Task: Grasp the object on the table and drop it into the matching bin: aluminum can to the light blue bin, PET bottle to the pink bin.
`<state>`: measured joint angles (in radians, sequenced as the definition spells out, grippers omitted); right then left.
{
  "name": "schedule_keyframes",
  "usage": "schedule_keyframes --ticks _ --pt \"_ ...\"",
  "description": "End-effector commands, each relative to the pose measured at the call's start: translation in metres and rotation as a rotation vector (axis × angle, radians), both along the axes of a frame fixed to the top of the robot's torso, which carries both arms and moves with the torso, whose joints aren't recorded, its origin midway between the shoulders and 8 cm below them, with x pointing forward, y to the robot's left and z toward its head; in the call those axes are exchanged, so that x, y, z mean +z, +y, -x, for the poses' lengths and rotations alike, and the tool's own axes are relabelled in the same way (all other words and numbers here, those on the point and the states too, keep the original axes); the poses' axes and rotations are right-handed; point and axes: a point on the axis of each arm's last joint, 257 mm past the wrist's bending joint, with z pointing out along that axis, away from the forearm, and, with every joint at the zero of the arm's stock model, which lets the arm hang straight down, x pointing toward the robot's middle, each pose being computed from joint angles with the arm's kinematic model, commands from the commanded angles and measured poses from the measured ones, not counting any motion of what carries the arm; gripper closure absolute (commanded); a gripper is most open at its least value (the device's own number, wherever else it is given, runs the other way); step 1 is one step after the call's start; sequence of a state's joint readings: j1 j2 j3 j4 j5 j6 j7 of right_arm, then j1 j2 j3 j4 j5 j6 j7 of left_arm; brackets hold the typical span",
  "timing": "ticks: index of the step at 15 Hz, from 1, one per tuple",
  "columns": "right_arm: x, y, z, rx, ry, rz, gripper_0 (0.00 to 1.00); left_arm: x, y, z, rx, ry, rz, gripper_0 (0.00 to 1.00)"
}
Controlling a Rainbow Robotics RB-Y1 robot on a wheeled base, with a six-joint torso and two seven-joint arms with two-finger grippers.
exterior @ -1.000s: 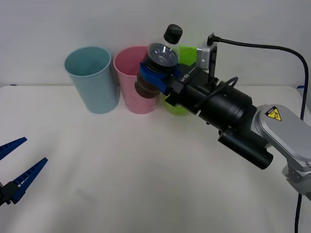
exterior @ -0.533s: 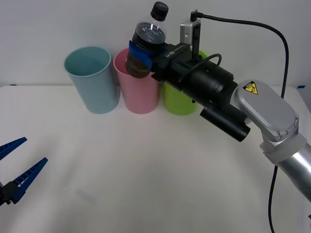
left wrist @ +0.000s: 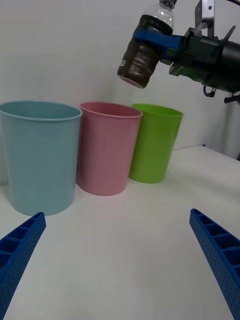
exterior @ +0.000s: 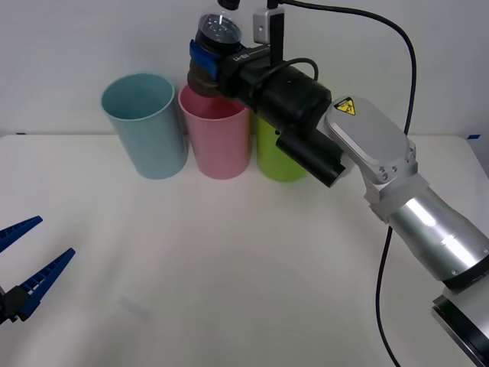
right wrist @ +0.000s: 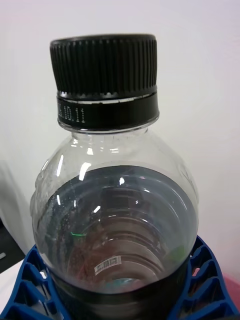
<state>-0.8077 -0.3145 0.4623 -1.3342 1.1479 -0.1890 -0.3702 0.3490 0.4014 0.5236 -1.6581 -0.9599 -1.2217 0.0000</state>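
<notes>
Right gripper [exterior: 205, 61] clamped on the PET bottle [exterior: 212, 47], blue ribbed fingers [right wrist: 31, 280] wrapped around its dark lower half, black cap tilted up and toward the arm. Bottle is held in the air above the pink bin [exterior: 220, 134], over its rim, not touching it; from the left wrist view its base hangs clear above the pink bin's opening. Light blue bin [exterior: 145, 126] stands just beside the pink one on the robot's left, lime green bin [exterior: 276, 159] on the other side, partly behind the right arm. All three sit at the far side of the white table [exterior: 229, 267]. Left gripper [exterior: 23, 267] parked low at near left edge, fingers spread apart, holding nothing.
</notes>
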Motion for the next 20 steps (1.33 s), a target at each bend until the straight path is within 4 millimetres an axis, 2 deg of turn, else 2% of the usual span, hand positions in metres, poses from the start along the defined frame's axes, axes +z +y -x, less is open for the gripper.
schedule_keyframes --ticks 1,8,15,16,17,18,19,20 --pt "0.0 0.001 -0.021 -0.064 0.007 -0.003 1.0 0.0 0.0 0.0 0.0 0.0 0.0 0.0" --pt "-0.007 0.008 -0.061 -0.221 0.022 0.016 1.0 0.0 0.0 0.0 0.0 0.0 0.0 0.0" --pt "-0.011 0.012 -0.066 -0.244 0.011 0.046 1.0 0.0 0.0 0.0 0.0 0.0 0.0 0.0" --pt "-0.011 0.013 -0.066 -0.243 0.01 0.048 0.97 0.0 0.0 0.0 0.0 0.0 0.0 0.0" --pt "-0.011 0.013 -0.066 -0.243 0.011 0.047 0.8 0.0 0.0 0.0 0.0 0.0 0.0 0.0" --pt "-0.011 0.012 -0.066 -0.245 0.008 0.051 0.25 0.0 0.0 0.0 0.0 0.0 0.0 0.0" --pt "-0.011 0.012 -0.066 -0.245 0.009 0.05 0.0 0.0 0.0 0.0 0.0 0.0 0.0 0.0" --pt "-0.011 0.011 -0.066 -0.246 0.007 0.051 0.0 0.0 0.0 0.0 0.0 0.0 0.0 0.0"
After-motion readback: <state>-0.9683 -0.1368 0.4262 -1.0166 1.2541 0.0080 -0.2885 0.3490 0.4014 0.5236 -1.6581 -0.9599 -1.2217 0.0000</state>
